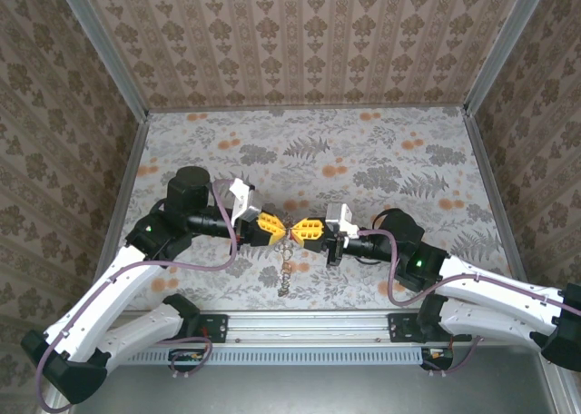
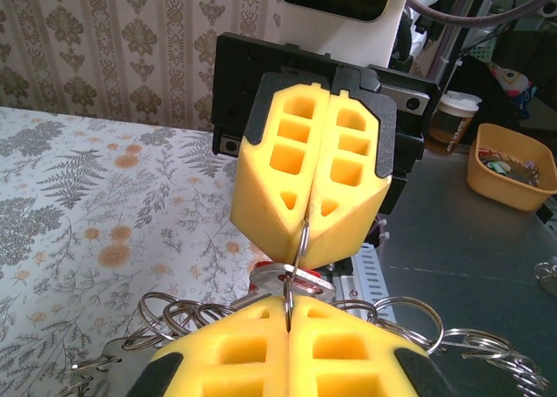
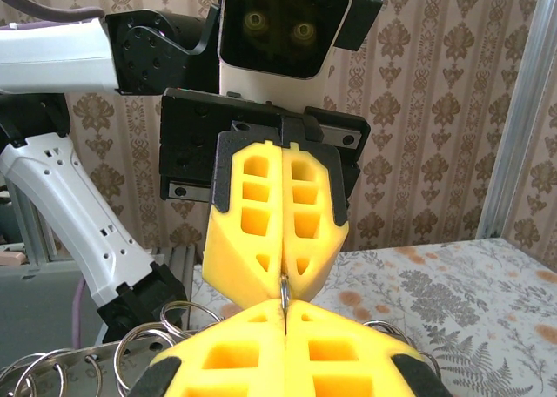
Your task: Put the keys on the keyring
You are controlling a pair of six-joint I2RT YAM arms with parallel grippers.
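My left gripper (image 1: pixel 278 228) and right gripper (image 1: pixel 302 230) meet tip to tip above the table's near middle, both shut on the same thin metal keyring (image 1: pixel 290 231). From the left wrist, the keyring (image 2: pixel 298 251) stands on edge, pinched at the bottom by my left gripper (image 2: pixel 289 317) and at the top by the right gripper (image 2: pixel 309 221). One of the keys (image 2: pixel 273 279), silver with red behind it, is threaded on the ring and lies flat between the tips. From the right wrist, the keyring (image 3: pixel 285 290) is a short sliver between my right gripper (image 3: pixel 284 317) and the left gripper (image 3: pixel 281 273).
A chain of loose metal rings (image 1: pixel 287 271) hangs below the grippers; its loops (image 2: pixel 174 317) spread to both sides. The floral table (image 1: pixel 363 160) has patterned walls on three sides and a metal rail (image 1: pixel 309 321) at its near edge. A paper cup (image 2: pixel 452 123) and an orange tub (image 2: pixel 513 175) stand off the table.
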